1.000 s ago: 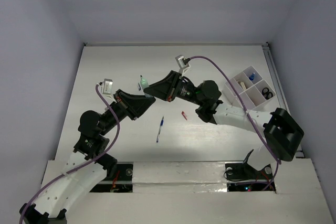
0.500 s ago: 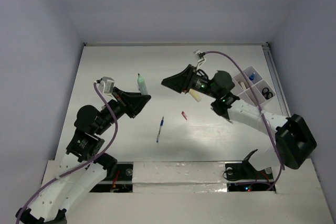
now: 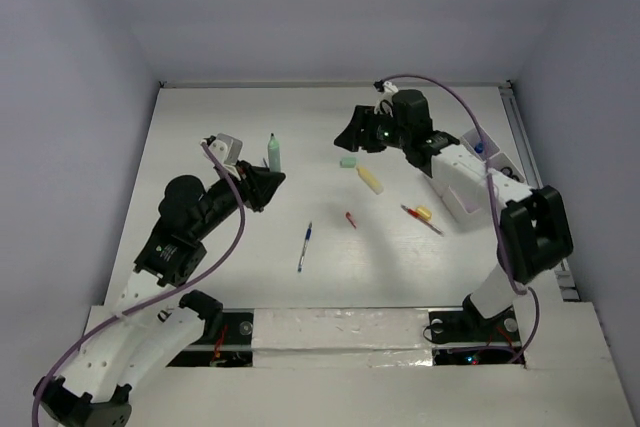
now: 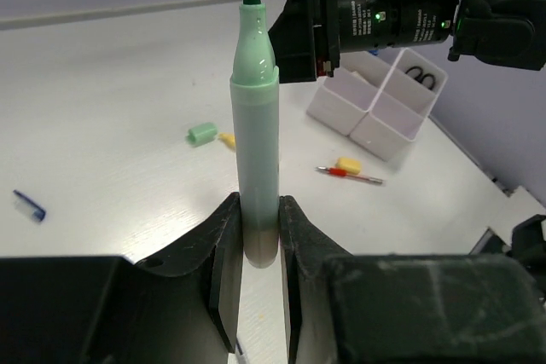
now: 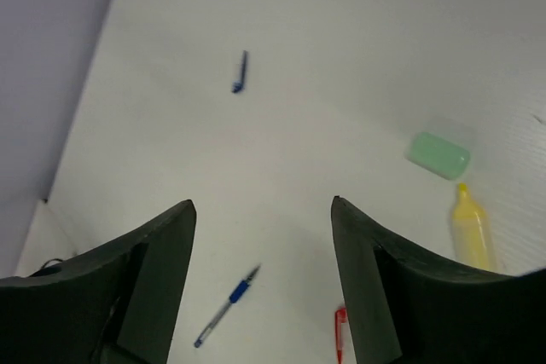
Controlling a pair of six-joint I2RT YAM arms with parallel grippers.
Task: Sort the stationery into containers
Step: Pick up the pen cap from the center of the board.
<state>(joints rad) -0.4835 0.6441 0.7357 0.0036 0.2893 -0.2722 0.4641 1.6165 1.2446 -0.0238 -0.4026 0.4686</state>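
My left gripper (image 3: pixel 264 180) is shut on the lower end of a mint green marker (image 4: pixel 256 125), which stands upright with its dark tip bare. In the top view the marker (image 3: pixel 273 154) rises just beyond the fingers. My right gripper (image 3: pixel 350 137) hangs open over the table's back middle, holding nothing. Below it lie a mint green cap (image 3: pixel 348 161) and a pale yellow marker (image 3: pixel 371 179). A blue-white pen (image 3: pixel 304 245), a small red bit (image 3: pixel 350 219) and a red pencil (image 3: pixel 420 215) lie nearer. The white organiser tray (image 4: pixel 375 112) holds black scissors (image 4: pixel 424 79); my right arm covers much of it from above.
A small blue pen cap (image 5: pixel 241 72) lies apart on the left part of the table. A yellow piece (image 4: pixel 350 164) rests against the red pencil (image 4: pixel 350 176). White walls close in the table at the back and both sides.
The right gripper opened and swung from the marker's body toward the back right. The mint cap now lies on the table. The left gripper turned the marker more upright.
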